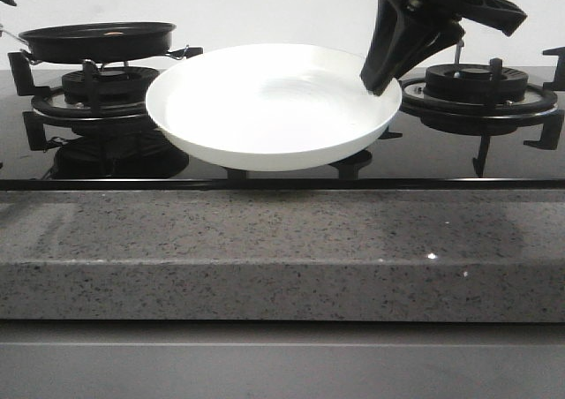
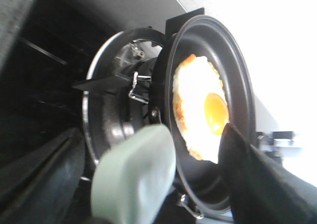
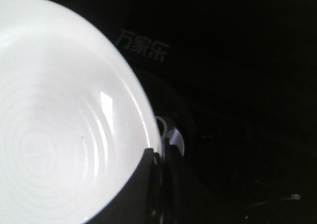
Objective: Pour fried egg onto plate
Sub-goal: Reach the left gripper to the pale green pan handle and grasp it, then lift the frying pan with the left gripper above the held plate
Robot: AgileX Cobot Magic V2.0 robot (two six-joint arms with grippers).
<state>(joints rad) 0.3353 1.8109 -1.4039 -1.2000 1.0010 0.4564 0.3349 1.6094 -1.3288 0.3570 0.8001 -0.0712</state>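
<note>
The fried egg (image 2: 200, 110), with its orange yolk, lies in the black frying pan (image 2: 237, 75). The pan (image 1: 97, 41) sits on the far-left burner, and only a sliver of the egg (image 1: 113, 33) shows there. The pan's pale green handle (image 2: 133, 179) lies between the spread fingers of my left gripper (image 2: 151, 135), with gaps on both sides. The white plate (image 1: 265, 103) is held above the stove's middle, tilted slightly. My right gripper (image 1: 378, 86) is shut on its right rim. The right wrist view shows the plate (image 3: 54, 125) and the gripper (image 3: 156, 157) pinching its rim.
The black glass stove top (image 1: 441, 156) has a left burner grate (image 1: 97, 90) under the pan and a bare right burner grate (image 1: 477, 86) just behind my right arm. A grey speckled stone counter edge (image 1: 282, 249) runs along the front.
</note>
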